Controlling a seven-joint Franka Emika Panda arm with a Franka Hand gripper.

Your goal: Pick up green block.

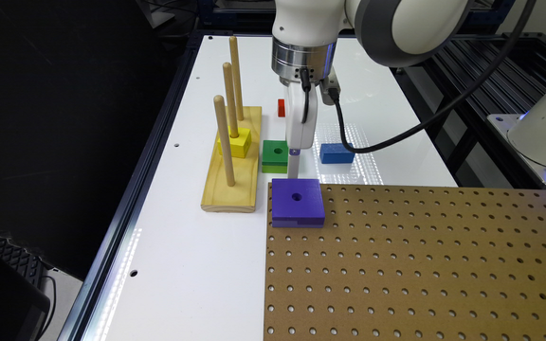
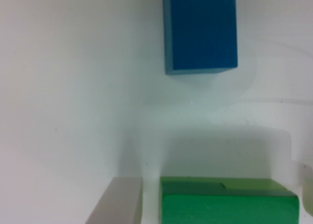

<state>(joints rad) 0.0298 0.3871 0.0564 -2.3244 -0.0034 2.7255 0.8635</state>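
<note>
The green block point(image 1: 274, 155) lies flat on the white table, dark green on top with a lime band and a round hole. My gripper point(image 1: 294, 168) hangs straight down just to the exterior view's right of it, low over the table. In the wrist view the green block point(image 2: 227, 204) sits between a grey finger point(image 2: 117, 202) and a faint pale finger at the frame edge, with a gap beside the grey one. The gripper point(image 2: 212, 209) is open and holds nothing.
A purple holed block point(image 1: 297, 201) sits on the corner of the brown pegboard point(image 1: 420, 265), right in front of the gripper. A blue block point(image 1: 336, 153) point(image 2: 200, 31) lies to the right, a red block point(image 1: 281, 107) behind. The wooden peg stand point(image 1: 232, 180) holds a yellow block point(image 1: 235, 142).
</note>
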